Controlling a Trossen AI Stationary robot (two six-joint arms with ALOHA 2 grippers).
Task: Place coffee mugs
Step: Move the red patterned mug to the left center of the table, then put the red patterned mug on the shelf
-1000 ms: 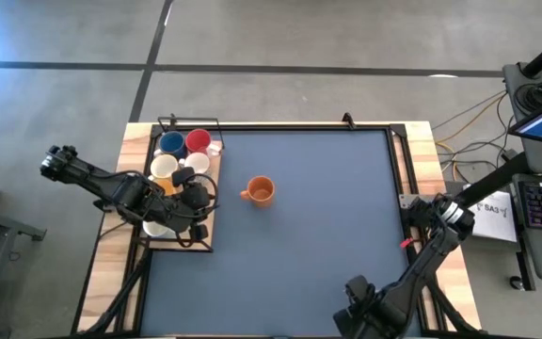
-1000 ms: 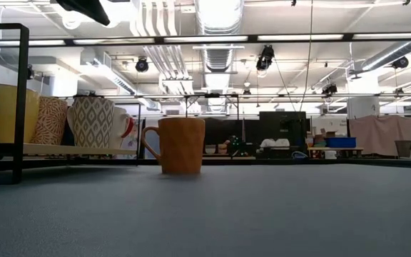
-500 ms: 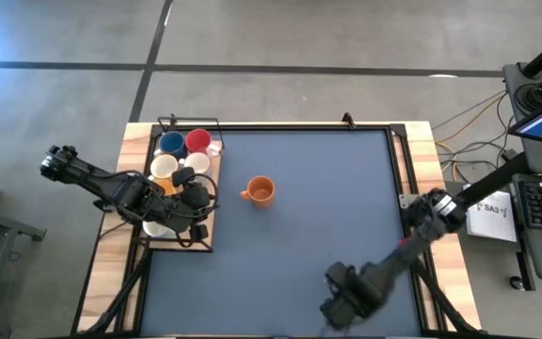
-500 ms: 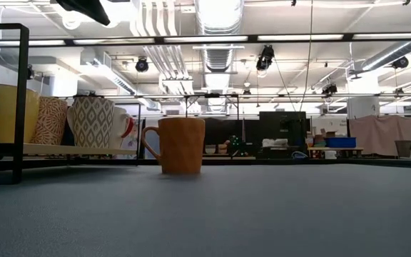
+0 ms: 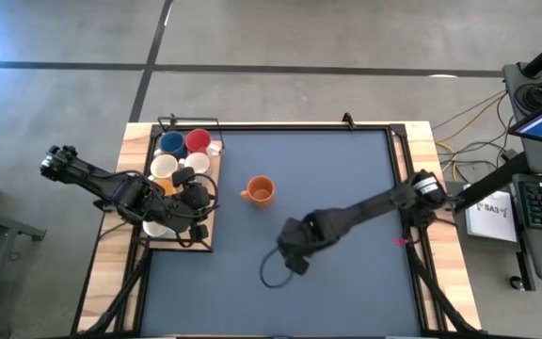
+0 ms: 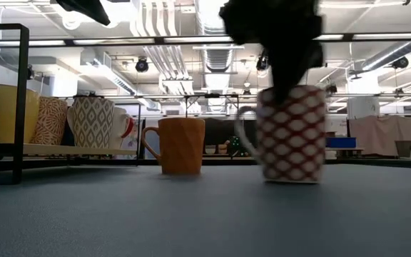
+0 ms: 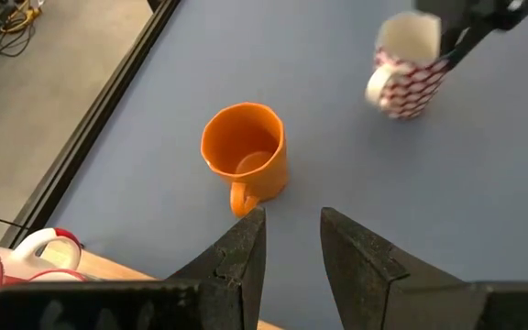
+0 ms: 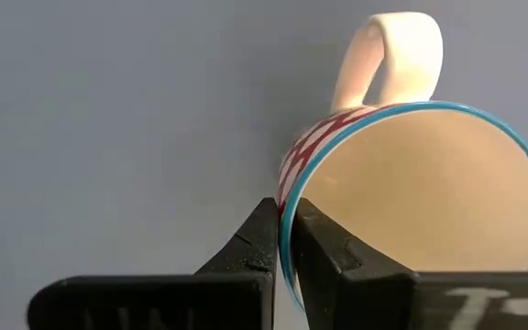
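My right hand (image 8: 282,240) is clamped on the rim of the red-checked mug (image 6: 291,132), one finger inside, one outside, over the middle of the blue worktop (image 5: 346,188). The orange mug (image 5: 260,191) stands just left and farther back. I should lower straight, keep it level, and clear that neighbour before letting go. My left hand (image 7: 291,247) waits over the rack (image 5: 205,247) of remaining mugs (image 5: 172,151) at far left, fingers apart, holding nothing.

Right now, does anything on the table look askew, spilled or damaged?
Nothing stands out. The orange mug stands upright on the mat, and the right tool pinches the red-checked mug by its rim; nothing spilled or broken.
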